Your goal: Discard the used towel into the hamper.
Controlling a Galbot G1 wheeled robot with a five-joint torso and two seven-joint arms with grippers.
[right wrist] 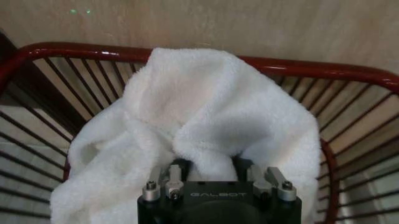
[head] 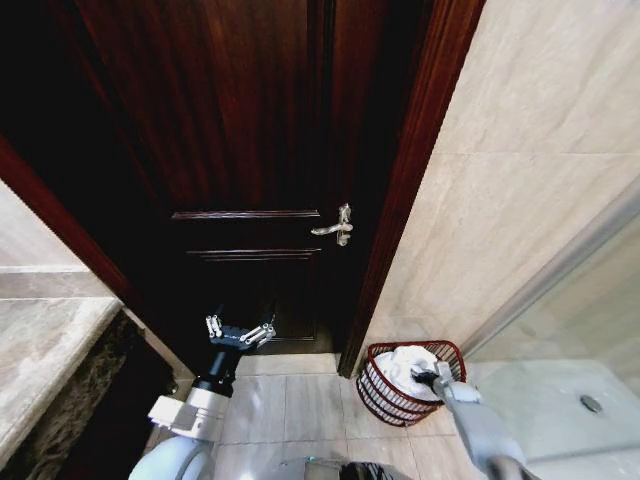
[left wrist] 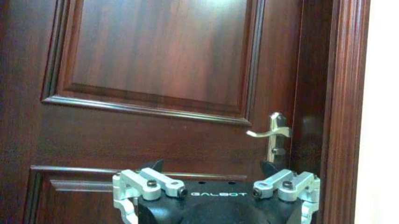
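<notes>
Tiled bathroom floor (head: 300,405) before a dark wooden door (head: 250,150). The hamper (head: 385,395) stands by the marble wall (head: 520,180); the right gripper (head: 425,378) opens over the white towel (right wrist: 206,126) inside it. The left gripper (head: 240,333) hangs open, facing the door.

Home bathroom: tiled walls (head: 520,150), shower floor drain (head: 591,404).

Left gripper (head: 240,333): black body, silver metal finger mounts with dark screws, white "GALBOT" lettering; black wrist, white-grey forearm shell. Right gripper (right wrist: 206,170): same black block, silver brackets, same marking; grey forearm
</notes>
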